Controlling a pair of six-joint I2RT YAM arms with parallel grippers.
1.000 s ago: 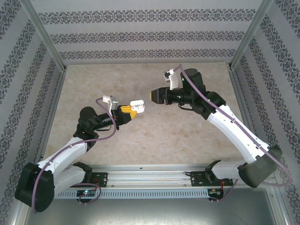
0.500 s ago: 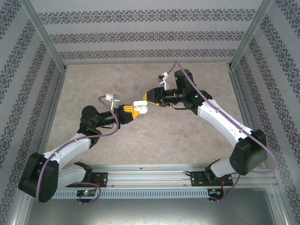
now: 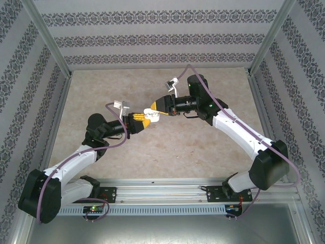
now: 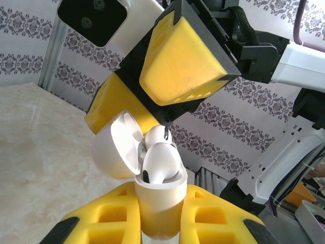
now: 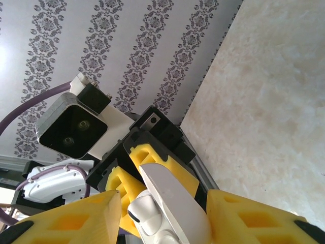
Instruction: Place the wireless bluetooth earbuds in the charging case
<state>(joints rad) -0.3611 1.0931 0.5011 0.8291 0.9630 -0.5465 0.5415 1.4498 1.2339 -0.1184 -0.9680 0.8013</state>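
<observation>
Beige marbled tabletop (image 3: 167, 152), grey damask-striped walls (image 3: 162, 38), aluminium corner posts (image 3: 46, 35), slotted front rail (image 3: 162, 195)

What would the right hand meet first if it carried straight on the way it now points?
Probably the open lid of the charging case held by the left hand; the right hand straddles it.

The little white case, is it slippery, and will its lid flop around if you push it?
Probably slippery: the charging case looks smooth and glossy, though the left gripper pinches it between soft-looking yellow pads. The lid likely swings stiffly rather than flopping, since it stands open by itself.
</observation>
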